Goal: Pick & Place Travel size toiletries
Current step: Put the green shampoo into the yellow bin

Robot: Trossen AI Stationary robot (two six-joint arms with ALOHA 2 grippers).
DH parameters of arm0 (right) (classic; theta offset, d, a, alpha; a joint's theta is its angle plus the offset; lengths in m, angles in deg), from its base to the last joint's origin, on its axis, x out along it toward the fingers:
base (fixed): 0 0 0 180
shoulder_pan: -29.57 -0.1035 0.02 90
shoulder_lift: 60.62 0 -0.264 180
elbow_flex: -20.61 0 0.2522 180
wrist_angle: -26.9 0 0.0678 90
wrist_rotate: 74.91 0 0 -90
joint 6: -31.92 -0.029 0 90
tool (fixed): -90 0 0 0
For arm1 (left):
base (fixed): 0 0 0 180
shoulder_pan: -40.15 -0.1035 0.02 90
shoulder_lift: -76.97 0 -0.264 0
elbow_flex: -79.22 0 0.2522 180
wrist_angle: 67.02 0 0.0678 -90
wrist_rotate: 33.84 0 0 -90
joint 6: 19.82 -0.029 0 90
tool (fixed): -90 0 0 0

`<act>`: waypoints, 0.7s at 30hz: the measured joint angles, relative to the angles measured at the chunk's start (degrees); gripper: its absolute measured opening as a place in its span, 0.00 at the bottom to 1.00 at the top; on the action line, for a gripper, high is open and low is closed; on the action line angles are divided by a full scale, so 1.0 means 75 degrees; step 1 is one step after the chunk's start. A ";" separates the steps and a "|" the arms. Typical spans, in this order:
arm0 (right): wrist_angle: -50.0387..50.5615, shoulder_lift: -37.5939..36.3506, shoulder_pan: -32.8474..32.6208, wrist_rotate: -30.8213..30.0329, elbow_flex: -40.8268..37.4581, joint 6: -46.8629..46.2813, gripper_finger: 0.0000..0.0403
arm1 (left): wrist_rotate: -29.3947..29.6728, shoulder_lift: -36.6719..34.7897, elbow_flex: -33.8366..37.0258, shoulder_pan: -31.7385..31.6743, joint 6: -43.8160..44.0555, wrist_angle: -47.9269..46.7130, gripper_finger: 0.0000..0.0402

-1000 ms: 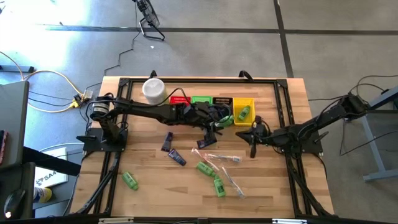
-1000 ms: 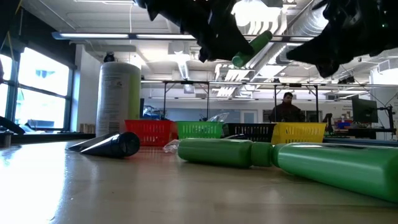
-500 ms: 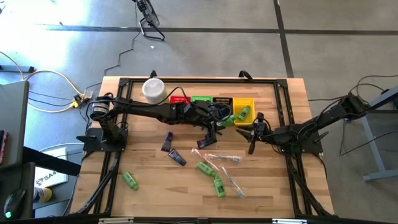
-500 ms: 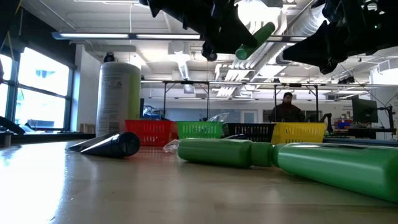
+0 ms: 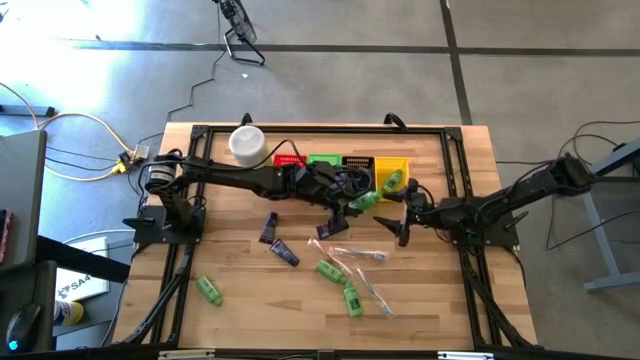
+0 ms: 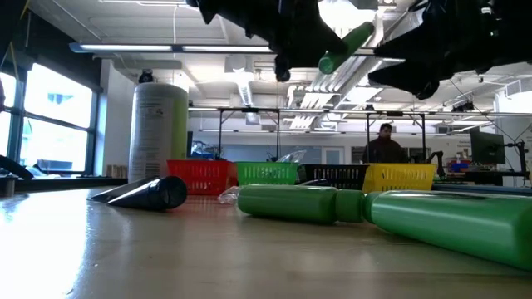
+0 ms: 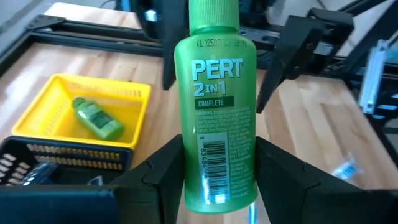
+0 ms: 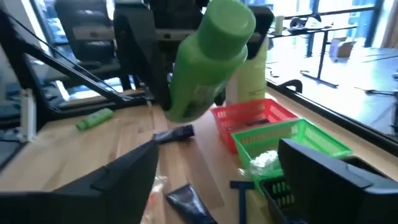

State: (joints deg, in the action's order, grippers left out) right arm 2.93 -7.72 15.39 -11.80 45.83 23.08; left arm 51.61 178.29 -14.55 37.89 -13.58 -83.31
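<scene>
High view: left gripper (image 5: 352, 205) is clamped on a green bottle (image 5: 366, 200), held in the air just in front of the yellow basket (image 5: 400, 163). Right gripper (image 5: 404, 212), just right of that bottle, has its fingers spread wide with nothing in them; a second green bottle (image 5: 391, 181) lies inside the yellow basket.

1 bright green mini bottle (image 7: 216, 118), label "PERT 2 IN 1 COMPLETE" w/ barcode, held up off the table, cap end tilted up, near the yellow basket (image 7: 37, 112). Another green bottle (image 7: 96, 118) lies inside that basket. On the table: 2 green bottles (image 5: 339, 281) end to end near center, 1 green bottle (image 5: 208, 290) well apart at front left, 3 dark tubes (image 5: 275, 238), clear-wrapped sticks (image 5: 362, 256).
</scene>
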 joint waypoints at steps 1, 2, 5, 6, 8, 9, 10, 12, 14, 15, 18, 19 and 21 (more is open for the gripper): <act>-0.0177 0.0041 0.0103 0.0206 0.0000 0.0004 0.83 | -0.0108 0.0000 0.0000 0.0000 0.0000 0.0027 0.41; -0.0372 0.0091 0.0206 0.0469 0.0000 0.0025 0.84 | -0.0221 0.0000 0.0000 0.0000 0.0003 0.0055 0.41; -0.0928 0.0335 0.0493 0.1338 0.0006 0.0132 0.85 | -0.0478 0.0000 0.0000 0.0000 0.0003 0.0247 0.41; -0.1129 0.0427 0.0575 0.1589 0.0006 0.0150 0.84 | -0.0541 0.0000 0.0000 0.0000 0.0005 0.0305 0.41; -0.1500 0.0604 0.0722 0.1916 0.0006 0.0198 0.83 | -0.0549 0.0000 0.0000 0.0003 0.0004 0.0361 0.41; -0.1681 0.0698 0.0795 0.2011 0.0006 0.0206 0.83 | -0.0549 0.0000 0.0000 0.0003 0.0004 0.0365 0.41; -0.1852 0.0802 0.0849 0.2062 0.0006 0.0212 0.83 | -0.0549 0.0000 0.0000 0.0003 0.0006 0.0365 0.41; -0.2266 0.1013 0.0953 0.2220 0.0006 0.0294 0.82 | -0.0549 0.0000 0.0000 0.0003 0.0006 0.0362 0.41; -0.2698 0.1223 0.1041 0.2485 0.0006 0.0383 0.82 | -0.0546 0.0000 0.0000 0.0003 0.0006 0.0365 0.41; -0.2896 0.1343 0.1086 0.2614 0.0006 0.0385 0.82 | -0.0546 0.0000 0.0000 0.0003 0.0006 0.0362 0.41; -0.3398 0.1696 0.1163 0.2858 0.0006 0.0387 0.82 | -0.0546 0.0000 0.0000 0.0003 0.0032 0.0364 0.41; -0.3528 0.1809 0.1166 0.2861 0.0006 0.0385 0.82 | -0.0546 0.0000 0.0000 0.0003 0.0035 0.0362 0.41; -0.3813 0.2028 0.1166 0.2866 0.0016 0.0388 0.82 | -0.0546 0.0000 0.0000 0.0003 0.0032 0.0362 0.41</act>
State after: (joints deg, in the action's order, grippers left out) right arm -25.66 7.49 24.14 9.70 45.95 25.99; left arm 47.51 178.29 -14.55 37.91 -13.33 -80.59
